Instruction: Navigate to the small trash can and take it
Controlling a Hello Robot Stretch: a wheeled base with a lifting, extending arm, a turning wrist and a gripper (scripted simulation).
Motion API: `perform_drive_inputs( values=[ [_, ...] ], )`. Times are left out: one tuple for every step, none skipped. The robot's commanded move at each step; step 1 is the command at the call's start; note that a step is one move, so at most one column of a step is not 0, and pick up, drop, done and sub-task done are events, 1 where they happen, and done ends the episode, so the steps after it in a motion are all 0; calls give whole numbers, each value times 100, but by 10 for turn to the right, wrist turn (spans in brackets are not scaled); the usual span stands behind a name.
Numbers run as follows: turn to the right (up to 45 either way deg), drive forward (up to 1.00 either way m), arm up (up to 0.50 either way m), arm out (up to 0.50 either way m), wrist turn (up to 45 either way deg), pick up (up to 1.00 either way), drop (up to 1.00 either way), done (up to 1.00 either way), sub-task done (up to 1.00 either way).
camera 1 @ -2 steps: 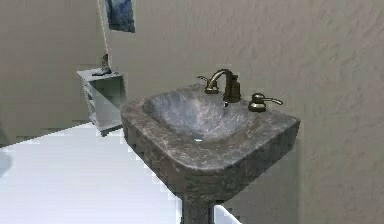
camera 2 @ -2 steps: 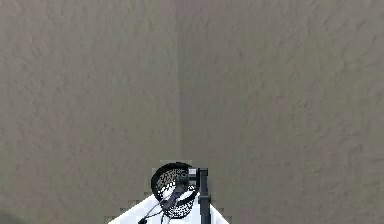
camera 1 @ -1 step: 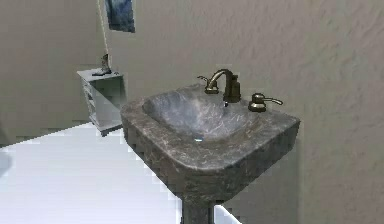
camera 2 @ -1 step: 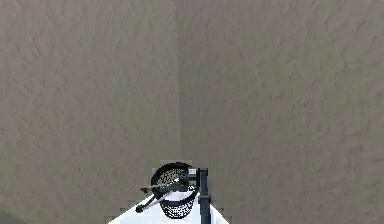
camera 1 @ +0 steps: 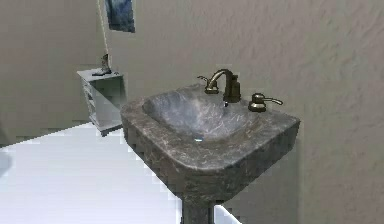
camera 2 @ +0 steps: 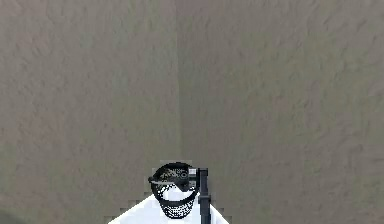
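Observation:
A small black mesh trash can stands in the room's corner at the bottom of the arm side view, on a wedge of white floor. The dark arm bar rises just to its right. The gripper lies across the can's rim, so I cannot tell whether it holds anything.
In the forward view a grey stone sink with a bronze faucet is close ahead against the beige wall. A small white cabinet carrying a dark figurine stands farther back on the left, under a wall picture. White floor spreads at lower left.

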Motion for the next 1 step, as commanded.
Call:
perform_drive_inputs(
  values=[
    [0, 0, 0, 0, 150, 0, 0, 0, 0]
  ],
)
